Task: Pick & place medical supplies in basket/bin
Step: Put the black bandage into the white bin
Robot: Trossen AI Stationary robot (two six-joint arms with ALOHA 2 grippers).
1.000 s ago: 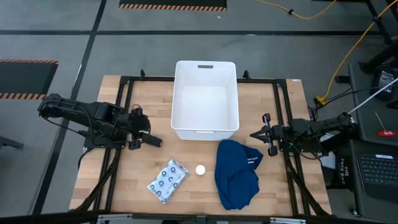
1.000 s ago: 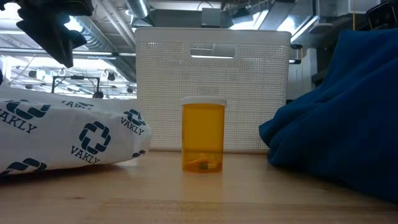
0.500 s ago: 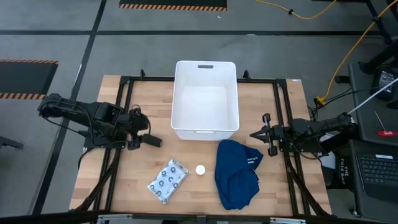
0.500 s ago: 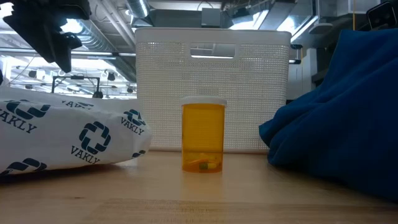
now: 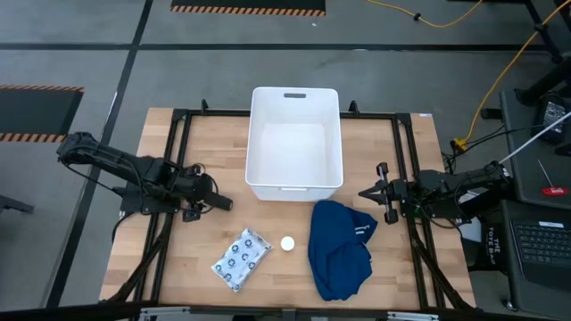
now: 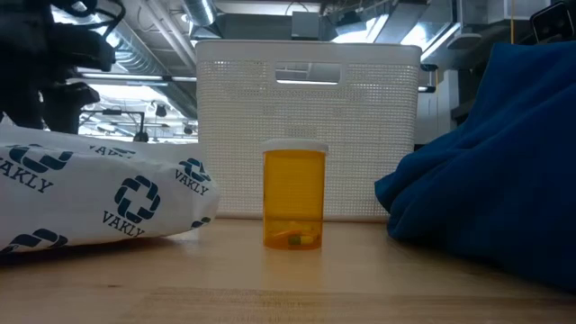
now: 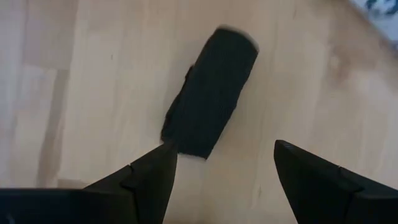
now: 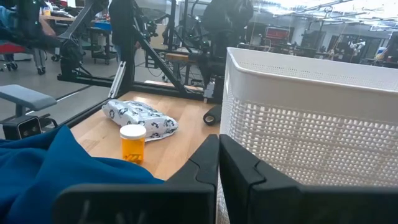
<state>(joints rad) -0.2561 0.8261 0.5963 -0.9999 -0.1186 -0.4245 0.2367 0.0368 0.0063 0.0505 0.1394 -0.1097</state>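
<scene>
Left gripper [image 7: 221, 163] released over the block [image 7: 210, 93] — nothing grasped.
Your right gripper [image 8: 218, 155] sits clenched, empty, beside the tub [image 5: 294, 143] — above the garment [image 5: 339, 248].

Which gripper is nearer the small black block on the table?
The left. The left gripper hangs open right at the black block, which lies on the table just ahead of its fingertips. The right gripper, shut, waits across the table beyond the blue garment.
</scene>
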